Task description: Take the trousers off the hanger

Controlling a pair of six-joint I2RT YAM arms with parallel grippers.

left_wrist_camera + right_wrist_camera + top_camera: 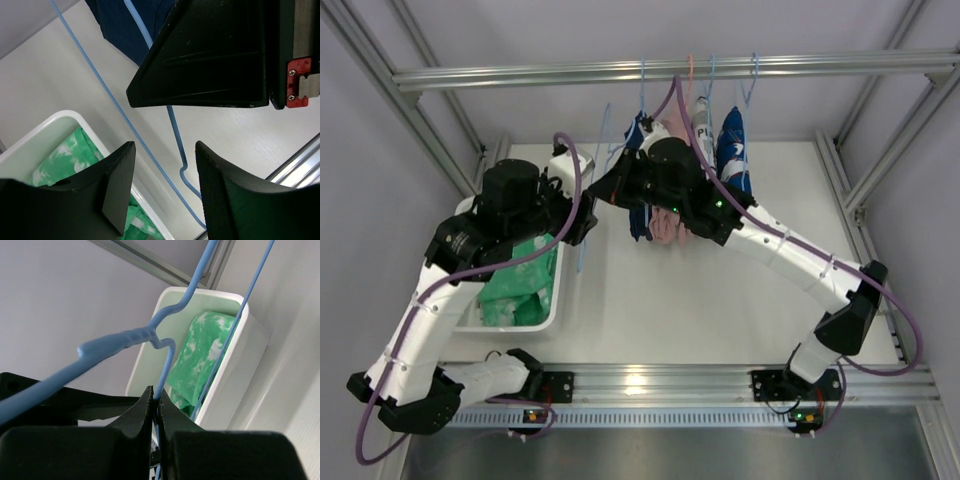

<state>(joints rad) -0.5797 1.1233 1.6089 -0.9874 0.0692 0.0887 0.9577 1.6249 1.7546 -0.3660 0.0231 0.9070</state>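
Note:
The bright green trousers [520, 285] lie bunched in a white bin [563, 290] at the left, off the hanger. They also show in the left wrist view [65, 155] and the right wrist view [200, 355]. The bare light-blue wire hanger [583, 248] hangs just right of the bin, off the rail. My right gripper [605, 188] is shut on its wire below the twisted neck [115, 342]. My left gripper [582, 215] is open and empty above the hanger's loop [115, 102], at the bin's right rim [45, 127].
A metal rail [570, 72] crosses the back with a pink hanger [690, 75] and other blue ones. A navy garment [638, 215], a pink one [665, 228] and a blue-and-white one [732, 150] hang behind my right arm. The frame's posts stand at both sides.

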